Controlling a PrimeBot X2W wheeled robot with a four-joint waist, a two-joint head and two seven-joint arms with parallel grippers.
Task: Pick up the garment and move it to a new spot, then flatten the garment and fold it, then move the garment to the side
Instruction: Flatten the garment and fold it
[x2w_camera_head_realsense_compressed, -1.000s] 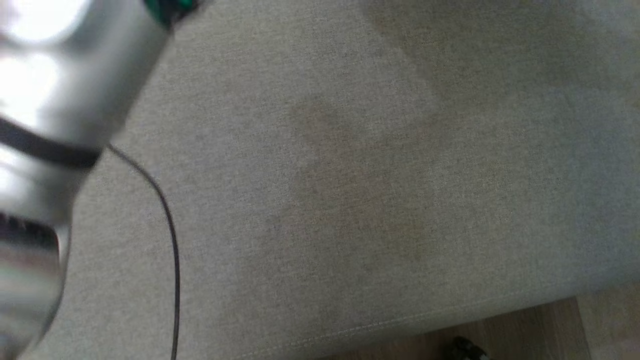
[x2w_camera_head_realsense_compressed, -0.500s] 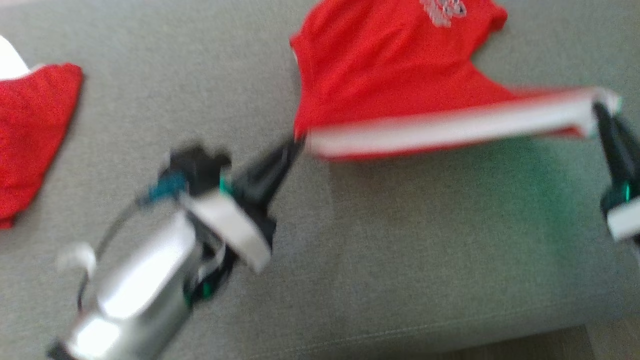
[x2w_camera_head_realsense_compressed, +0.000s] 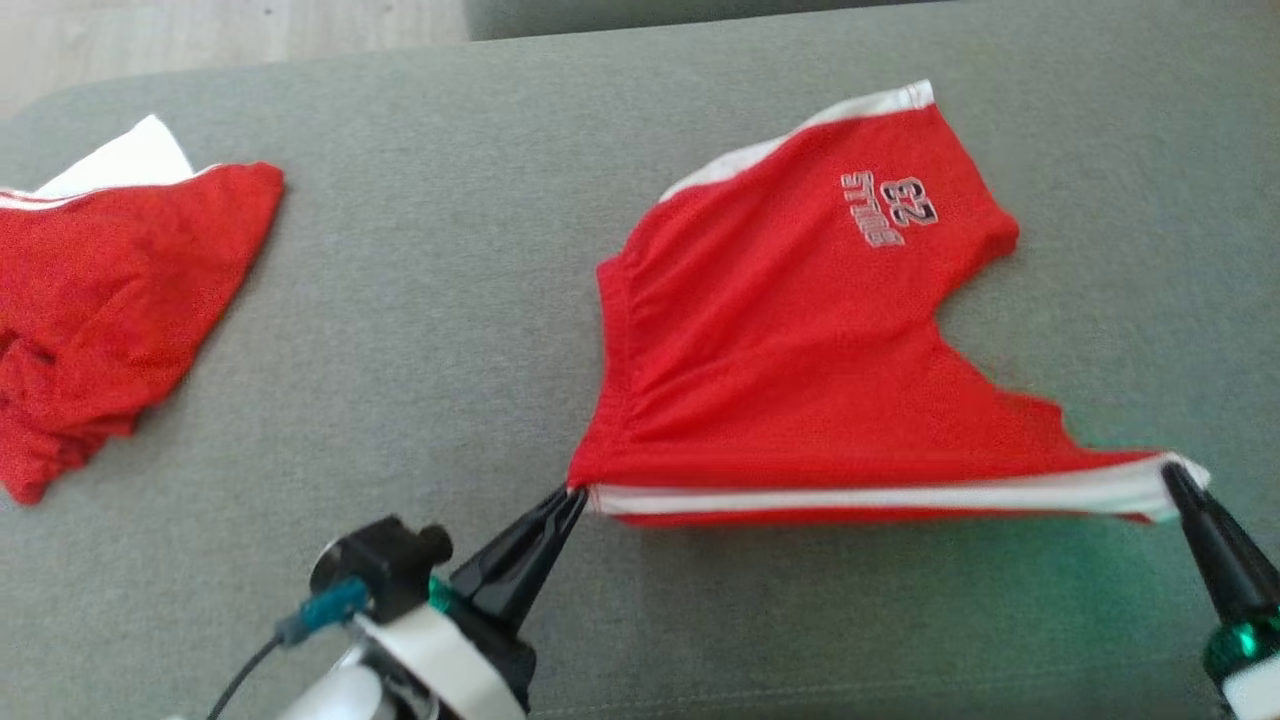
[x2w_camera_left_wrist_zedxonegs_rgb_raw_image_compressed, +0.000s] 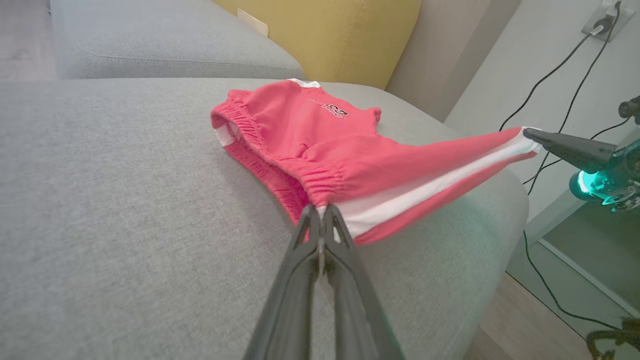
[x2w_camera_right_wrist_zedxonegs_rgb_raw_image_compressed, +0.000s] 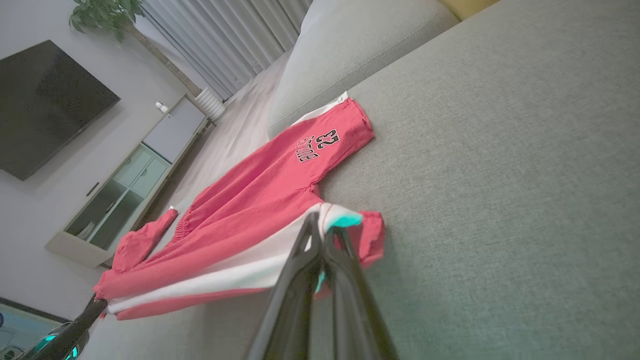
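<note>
Red garments: two, the shorts (x2w_camera_head_realsense_compressed: 780, 350) with the number 23 and a second garment (x2w_camera_head_realsense_compressed: 110, 300) further to the left.
White stripes (x2w_camera_head_realsense_compressed: 850, 497) on the shorts: two, one along each side.
Grippers: two, the left gripper (x2w_camera_head_realsense_compressed: 575, 493) and the right gripper (x2w_camera_head_realsense_compressed: 1170, 475).
Dark fingers (x2w_camera_left_wrist_zedxonegs_rgb_raw_image_compressed: 292, 285): two on each gripper, so four together.
Grey sofa (x2w_camera_head_realsense_compressed: 400, 400): one.
Yellow cushion (x2w_camera_left_wrist_zedxonegs_rgb_raw_image_compressed: 340, 35): one.
Television (x2w_camera_right_wrist_zedxonegs_rgb_raw_image_compressed: 45, 105): one.
Green plant (x2w_camera_right_wrist_zedxonegs_rgb_raw_image_compressed: 100, 15): one.
Low cabinet (x2w_camera_right_wrist_zedxonegs_rgb_raw_image_compressed: 135, 175): one.

Bare sofa cushion (x2w_camera_head_realsense_compressed: 430, 300) is seen between the left gripper (x2w_camera_head_realsense_compressed: 575, 493) and a second red garment (x2w_camera_head_realsense_compressed: 110, 300) lying well off to its left. Ahead of it the way is blocked by the shorts (x2w_camera_head_realsense_compressed: 780, 340), whose striped edge is stretched across to the right gripper (x2w_camera_head_realsense_compressed: 1171, 477). Bare cushion is also found beneath that raised edge.
</note>
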